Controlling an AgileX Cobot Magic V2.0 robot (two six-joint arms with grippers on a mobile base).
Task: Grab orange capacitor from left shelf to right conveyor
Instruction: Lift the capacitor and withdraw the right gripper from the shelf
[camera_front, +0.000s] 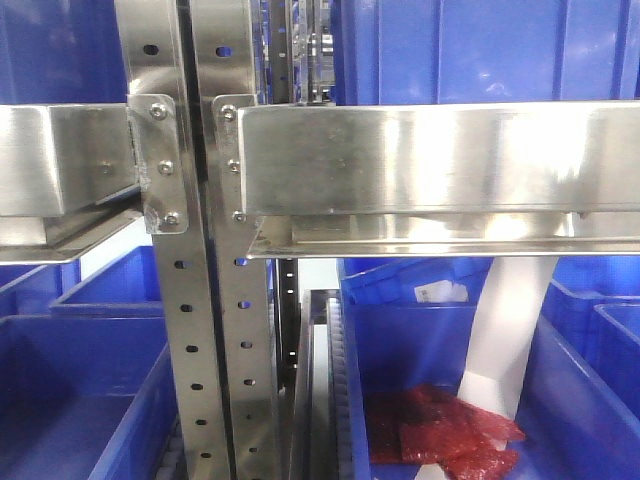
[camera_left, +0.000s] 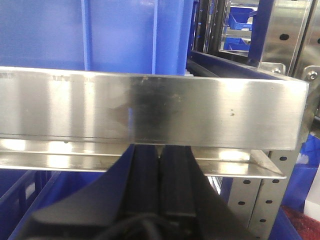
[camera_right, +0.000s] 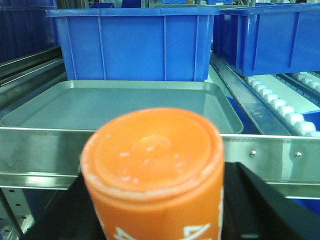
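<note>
The orange capacitor (camera_right: 152, 170) is a fat orange cylinder with white markings. It fills the near middle of the right wrist view, held between the black fingers (camera_right: 260, 200) of my right gripper (camera_right: 152, 210). It sits just before the steel front rail (camera_right: 270, 152) of a level that carries a grey-green tray (camera_right: 120, 102). My left gripper (camera_left: 160, 165) shows in the left wrist view with its two black fingers pressed together and nothing between them, pointing at a steel shelf rail (camera_left: 150, 107). Neither gripper shows in the front view.
Blue bins (camera_right: 132, 42) stand behind the tray, with white conveyor rollers (camera_right: 277, 102) to its right. The front view shows steel shelf rails (camera_front: 430, 155), a perforated upright (camera_front: 210, 330), blue bins (camera_front: 80, 400) below and red packets (camera_front: 445, 435) in the lower right bin.
</note>
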